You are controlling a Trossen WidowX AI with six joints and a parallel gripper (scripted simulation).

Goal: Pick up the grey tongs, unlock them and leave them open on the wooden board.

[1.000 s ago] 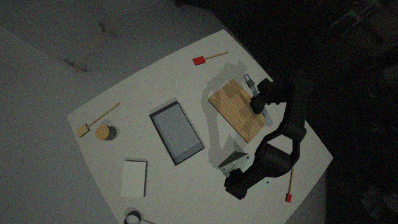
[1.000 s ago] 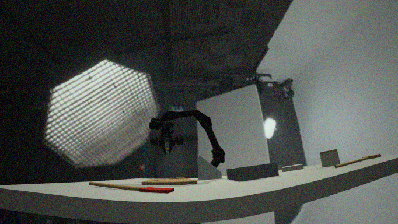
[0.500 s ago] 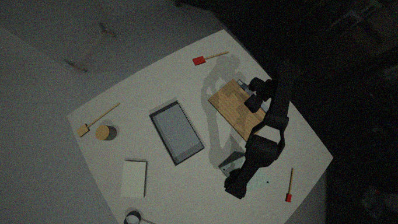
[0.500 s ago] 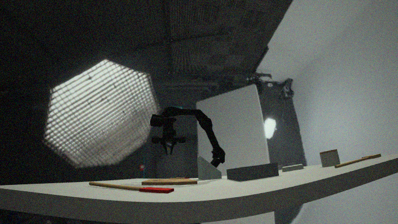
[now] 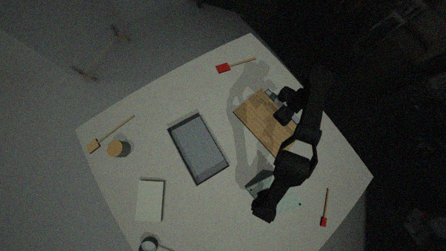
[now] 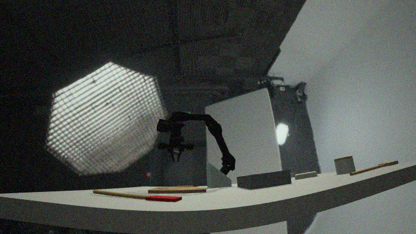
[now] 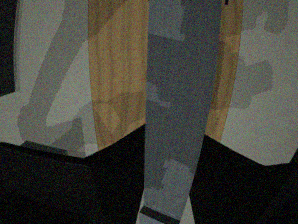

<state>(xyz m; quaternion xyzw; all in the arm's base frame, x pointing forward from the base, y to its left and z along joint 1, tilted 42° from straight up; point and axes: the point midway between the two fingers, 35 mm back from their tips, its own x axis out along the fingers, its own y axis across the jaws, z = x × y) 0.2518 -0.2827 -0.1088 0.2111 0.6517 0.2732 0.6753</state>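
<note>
Pale tabletop (image 5: 193, 91) (image 6: 235, 199) (image 7: 255, 137) is stretching across the top view; the black arm (image 5: 292, 167) (image 6: 215, 125) is arching up its right side, tongs (image 5: 271, 95) (image 6: 176, 150) (image 7: 181, 95) showing upper right. Exterior: the gripper (image 5: 286, 104) (image 6: 175, 159) (image 7: 166, 128) is pointing down, left of centre. Wrist: nearly closed jaws are gripping the tongs, centre frame, above the board (image 5: 256, 121) (image 6: 177, 191) (image 7: 117, 65).

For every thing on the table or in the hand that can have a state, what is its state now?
Hand: shut on the tongs, raised above the table.
Grey tongs: held in the air; locked or unlocked, cannot tell.
Roasting tin: upright, open at the top, tongs not in it.
Wooden board: lying flat, tongs not resting on it.
Red-headed tool near the board: lying flat.
</note>
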